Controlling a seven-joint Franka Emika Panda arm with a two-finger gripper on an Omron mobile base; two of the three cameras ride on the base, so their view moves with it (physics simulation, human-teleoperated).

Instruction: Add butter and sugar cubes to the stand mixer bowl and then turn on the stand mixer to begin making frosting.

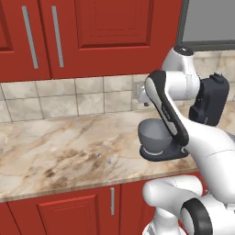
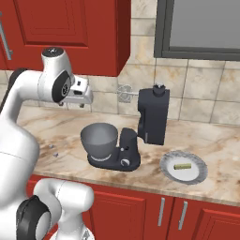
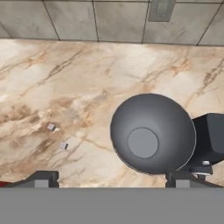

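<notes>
Bowl (image 3: 152,133) is seen empty on the mixer (image 2: 140,126) base, with nothing yet added.
The gripper (image 3: 111,177) is held high over the counter (image 1: 55,137) with jaws spread wide and nothing gripped. The 2 cubes (image 3: 57,136) are found left of the bowl, near each other; the butter (image 2: 183,166) is left on a plate (image 2: 199,177) right of the mixer. For a clean pick, 1 cube should be approached from straight above and centred between the fingers. The bowl is smooth, rounded grey metal; the counter is veined marble.

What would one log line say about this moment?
hand: open, empty, above counter | stand mixer bowl: empty | sugar cubes: on counter | butter: on plate
</notes>
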